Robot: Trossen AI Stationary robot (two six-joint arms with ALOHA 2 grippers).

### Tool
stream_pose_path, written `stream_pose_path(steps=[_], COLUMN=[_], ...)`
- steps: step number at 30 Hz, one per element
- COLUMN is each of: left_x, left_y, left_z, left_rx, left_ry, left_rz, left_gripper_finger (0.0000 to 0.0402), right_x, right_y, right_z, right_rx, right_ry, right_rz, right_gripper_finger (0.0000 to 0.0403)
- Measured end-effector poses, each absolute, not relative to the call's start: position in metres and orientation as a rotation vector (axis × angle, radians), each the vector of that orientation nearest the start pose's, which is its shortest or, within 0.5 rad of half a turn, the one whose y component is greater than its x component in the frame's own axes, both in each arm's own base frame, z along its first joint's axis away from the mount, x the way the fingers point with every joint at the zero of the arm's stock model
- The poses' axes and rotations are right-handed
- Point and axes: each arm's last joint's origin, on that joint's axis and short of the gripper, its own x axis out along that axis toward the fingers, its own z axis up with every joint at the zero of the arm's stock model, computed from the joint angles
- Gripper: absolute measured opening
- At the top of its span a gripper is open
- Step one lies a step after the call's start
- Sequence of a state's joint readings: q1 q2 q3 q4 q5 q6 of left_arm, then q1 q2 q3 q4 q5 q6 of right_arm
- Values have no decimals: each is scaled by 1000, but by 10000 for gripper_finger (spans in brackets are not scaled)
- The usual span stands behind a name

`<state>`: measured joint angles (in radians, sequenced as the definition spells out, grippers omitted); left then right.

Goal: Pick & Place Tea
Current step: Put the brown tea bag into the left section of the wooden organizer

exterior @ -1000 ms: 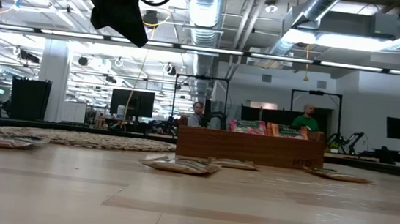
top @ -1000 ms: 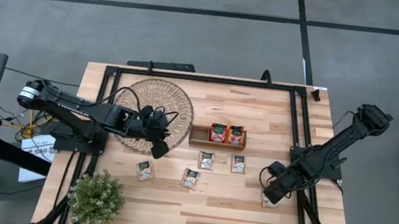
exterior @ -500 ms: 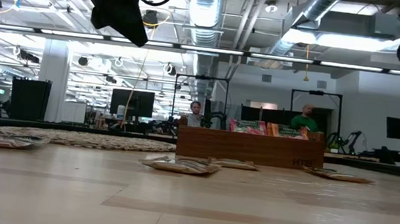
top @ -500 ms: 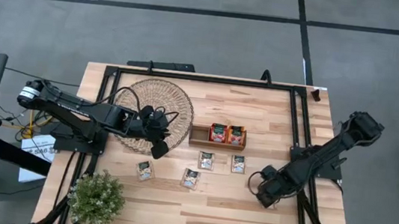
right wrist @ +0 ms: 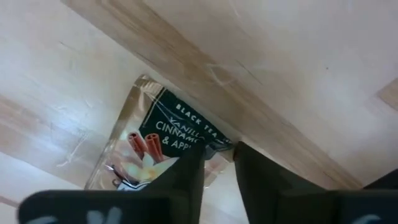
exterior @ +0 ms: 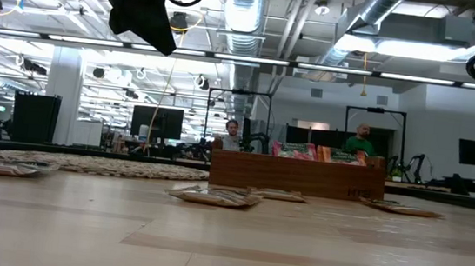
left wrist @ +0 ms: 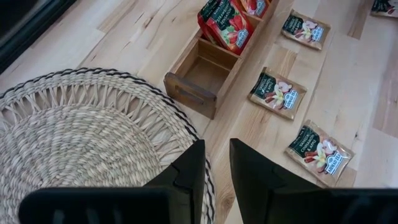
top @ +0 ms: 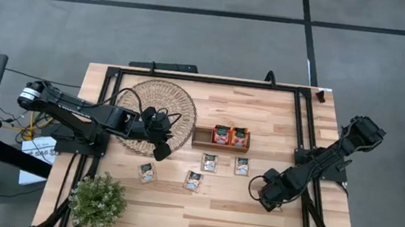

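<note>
Tea sachets lie scattered over the wooden surface (top: pixel 251 226). Two red-orange sachets (top: pixel 230 136) stand upright in the right part of the long wooden tray (top: pixel 201 137), just below the middle of the high view; the tray's left compartment holds nothing. Below the tray, two pale sachets (top: pixel 225 164) lie flat side by side, and lower left of them two more pale sachets (top: pixel 170 176) rest near the potted plant (top: pixel 97 202) at the lower left of the frame.

At the lower right of the high view, the right gripper (top: pixel 269 200) is down at the surface on another pale sachet (right wrist: pixel 146 149). Its wrist view shows this packet, printed with black tea, cinnamon and apple, lying flat on the wood with its corner between the two dark fingers (right wrist: pixel 186 177); the jaws are still closing around that corner, not yet pinching it, and the packet sits flat on the wood.

The left gripper (top: pixel 160 151) hangs at the lower right edge of the round woven mat (top: pixel 159 101), left of the tray. Its jaws are nearly together with only a thin gap, and nothing sits between them. In the low view it hangs high at the upper left, well clear of the surface.
</note>
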<state>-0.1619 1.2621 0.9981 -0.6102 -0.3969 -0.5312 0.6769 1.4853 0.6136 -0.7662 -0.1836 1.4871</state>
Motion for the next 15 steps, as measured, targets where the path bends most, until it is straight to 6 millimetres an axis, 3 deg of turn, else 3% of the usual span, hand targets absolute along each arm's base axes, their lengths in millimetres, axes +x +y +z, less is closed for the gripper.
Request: stream_pose_path(steps=[9,15], left_x=[251,253], left_y=[-30,-30], left_z=[277,278], left_rx=[-252,-260], left_ry=[756,735], left_rz=[432,427], left_gripper_finger=[65,65], right_x=[148,148], right_y=[125,124], right_z=[122,122], right_rx=[689,691], right_ry=[1666,1667], right_rz=[-671,-675], right_gripper_finger=[9,2])
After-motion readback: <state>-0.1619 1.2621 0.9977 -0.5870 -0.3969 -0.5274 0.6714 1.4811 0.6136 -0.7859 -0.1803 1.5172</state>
